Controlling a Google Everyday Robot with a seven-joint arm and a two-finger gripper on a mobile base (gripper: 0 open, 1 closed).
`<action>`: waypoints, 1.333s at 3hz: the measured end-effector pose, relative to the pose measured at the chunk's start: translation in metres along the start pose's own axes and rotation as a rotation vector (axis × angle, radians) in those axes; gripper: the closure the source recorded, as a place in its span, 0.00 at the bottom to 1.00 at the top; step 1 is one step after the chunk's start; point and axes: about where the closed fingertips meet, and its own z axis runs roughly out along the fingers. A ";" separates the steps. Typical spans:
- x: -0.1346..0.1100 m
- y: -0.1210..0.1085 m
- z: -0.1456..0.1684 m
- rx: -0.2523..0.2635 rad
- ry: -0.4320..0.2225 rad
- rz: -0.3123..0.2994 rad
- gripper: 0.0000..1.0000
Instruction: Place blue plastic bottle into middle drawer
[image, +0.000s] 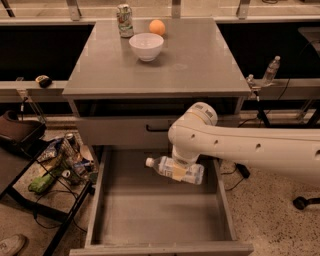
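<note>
Holding: gripper (181, 168) over drawer (96, 200), closed around bottle (175, 170) at middle
Handling: light, thin-walled, slippery, likely dents
Grip: label band, mid-body

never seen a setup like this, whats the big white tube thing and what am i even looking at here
The big white tube is a white robot arm reaching in from the right. There is one picture, taken by a single camera looking down from above and in front. Below it stands a grey cabinet. On its top are a white bowl, an orange and a green-and-white can. A wide grey drawer is pulled open at the bottom. The gripper, the arm's hand, is tucked under the arm's end and holds a clear plastic water bottle with a white cap on its side over that drawer.
</note>
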 end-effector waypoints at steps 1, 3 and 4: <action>-0.013 0.014 0.020 -0.028 -0.008 -0.023 1.00; -0.052 0.088 0.133 -0.099 -0.082 -0.103 1.00; -0.066 0.110 0.184 -0.119 -0.099 -0.114 1.00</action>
